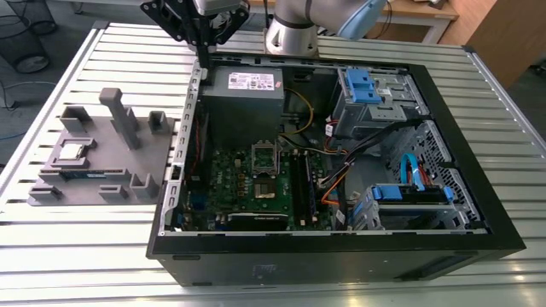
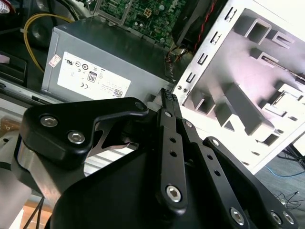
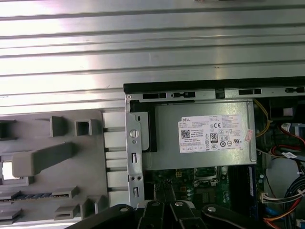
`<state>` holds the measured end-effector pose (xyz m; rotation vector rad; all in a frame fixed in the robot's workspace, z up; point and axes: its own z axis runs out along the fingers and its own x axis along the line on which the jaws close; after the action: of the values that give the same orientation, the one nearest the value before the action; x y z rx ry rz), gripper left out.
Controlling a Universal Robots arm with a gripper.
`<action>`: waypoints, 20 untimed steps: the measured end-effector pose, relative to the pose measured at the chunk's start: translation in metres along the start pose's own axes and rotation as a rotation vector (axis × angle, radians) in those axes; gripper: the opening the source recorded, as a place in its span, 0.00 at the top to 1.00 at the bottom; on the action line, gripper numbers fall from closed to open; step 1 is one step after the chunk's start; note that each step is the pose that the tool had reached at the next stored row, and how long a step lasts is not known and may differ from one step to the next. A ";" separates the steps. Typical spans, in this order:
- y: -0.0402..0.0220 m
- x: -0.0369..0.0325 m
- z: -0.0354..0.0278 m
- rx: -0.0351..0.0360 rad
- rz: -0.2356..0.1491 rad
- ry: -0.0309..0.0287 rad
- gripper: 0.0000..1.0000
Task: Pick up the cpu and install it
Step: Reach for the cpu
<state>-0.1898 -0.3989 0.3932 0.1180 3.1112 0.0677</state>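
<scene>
- On the slatted metal table [image 1: 102,256], the open computer case [image 1: 341,256] takes most of the room, with its motherboard exposed.
- At the exterior view's left, just beside the case, lies the grey tray [image 1: 102,160] with its upright posts.
- Above the far edge of the case, near the power supply [image 1: 247,96], hangs the gripper [image 1: 202,54]. Its jaws look closed together and hold nothing.
- The socket frame [image 1: 265,157] seems empty.
- The cpu [image 1: 73,151] lies in the tray, so I judge nothing is done yet; the posts and the case wall stand between.
</scene>
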 end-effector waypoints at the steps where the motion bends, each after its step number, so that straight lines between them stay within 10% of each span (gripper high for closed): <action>1: -0.0001 0.0016 0.0000 0.0000 0.000 -0.0003 0.89; 20: -0.0029 0.0376 0.0009 -0.0004 0.000 -0.0041 0.89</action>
<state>-0.2275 -0.3989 0.3912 0.1177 3.1071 0.0680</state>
